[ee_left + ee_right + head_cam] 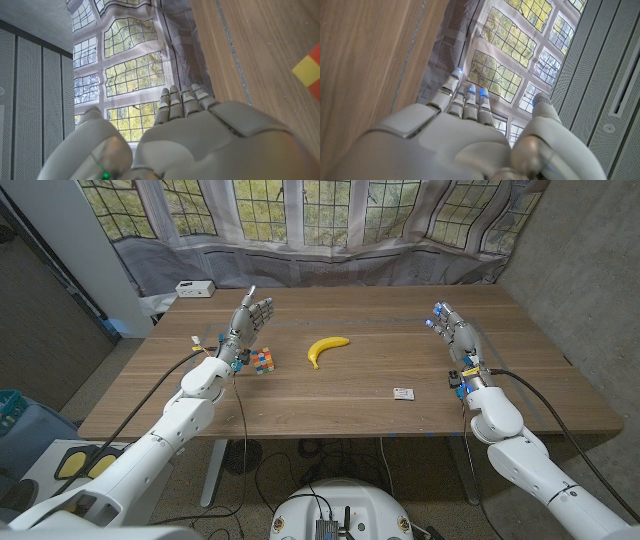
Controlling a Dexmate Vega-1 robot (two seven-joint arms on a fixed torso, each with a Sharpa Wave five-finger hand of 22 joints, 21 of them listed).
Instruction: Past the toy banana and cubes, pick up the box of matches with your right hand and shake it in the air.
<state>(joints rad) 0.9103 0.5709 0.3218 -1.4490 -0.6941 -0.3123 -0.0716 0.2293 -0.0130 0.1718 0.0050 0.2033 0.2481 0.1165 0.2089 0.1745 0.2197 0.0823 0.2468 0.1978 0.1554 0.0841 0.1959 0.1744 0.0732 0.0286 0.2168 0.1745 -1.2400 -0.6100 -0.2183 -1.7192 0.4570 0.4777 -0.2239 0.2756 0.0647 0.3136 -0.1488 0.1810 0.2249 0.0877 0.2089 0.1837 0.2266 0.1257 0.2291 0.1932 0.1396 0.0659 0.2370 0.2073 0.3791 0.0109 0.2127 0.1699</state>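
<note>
Wood planks with a warm brown grain make up the tabletop (pixel 380 395), which stands before a printed backdrop (pixel 330 215) of leaded windows and green leaves, hung along the far edge. A grey wall (pixel 590 270) closes the room on the robot's right side, and a small white box (pixel 194 289) sits at the far left corner of the tabletop.

The box of matches (pixel 404 393) lies flat near the front edge, right of centre. The right robot hand (pixel 452 330) is raised over the right part of the tabletop, fingers straight and slightly apart, holding nothing; the box of matches lies nearer the robot than this hand and to its left, well apart from it. In the right wrist view the same robot hand (pixel 470 135) shows its fingers extended toward the backdrop.

The toy banana (pixel 326 348) lies at the middle of the tabletop, farther back than the box of matches and to its left. The cube (pixel 262 360), many-coloured, sits left of the banana, just beside the left robot hand (pixel 250 320), which stands with fingers stretched out and empty.
</note>
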